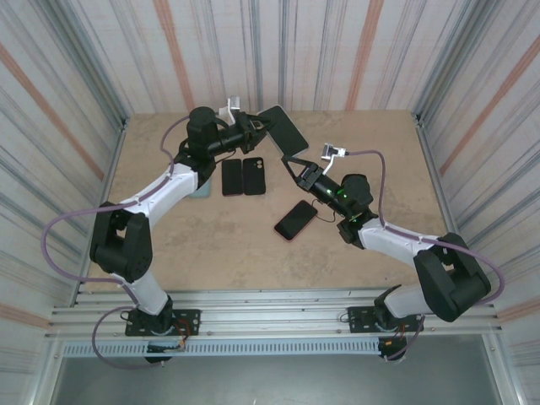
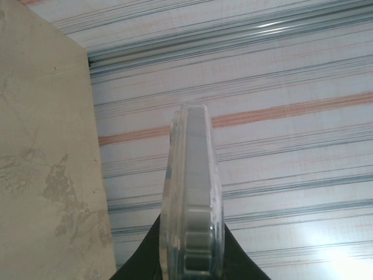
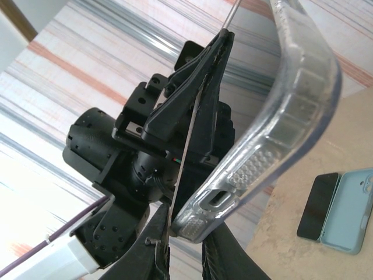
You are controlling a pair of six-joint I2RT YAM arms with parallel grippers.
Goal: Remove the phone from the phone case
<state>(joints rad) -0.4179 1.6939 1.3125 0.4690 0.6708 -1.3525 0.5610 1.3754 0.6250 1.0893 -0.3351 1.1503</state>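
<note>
The dark phone (image 1: 283, 126) in its clear phone case (image 2: 192, 175) hangs tilted above the back of the table. My left gripper (image 1: 253, 128) is shut on its upper end. In the left wrist view the cased phone stands edge-on between the black fingers (image 2: 145, 256). My right gripper (image 1: 299, 167) reaches up from below and is closed on the lower end. In the right wrist view the clear case (image 3: 291, 99) bows away from the dark phone (image 3: 207, 116). Its bottom corner, with the port cut-out, sits between my right gripper's (image 3: 192, 248) fingers.
A dark phone and a black phone case lie flat side by side mid-table. Another phone (image 1: 295, 220) lies below the right gripper. A pale teal case (image 3: 349, 210) lies beside a dark phone (image 3: 317, 204), partly under the left arm. Striped walls (image 1: 67, 101) enclose three sides of the table.
</note>
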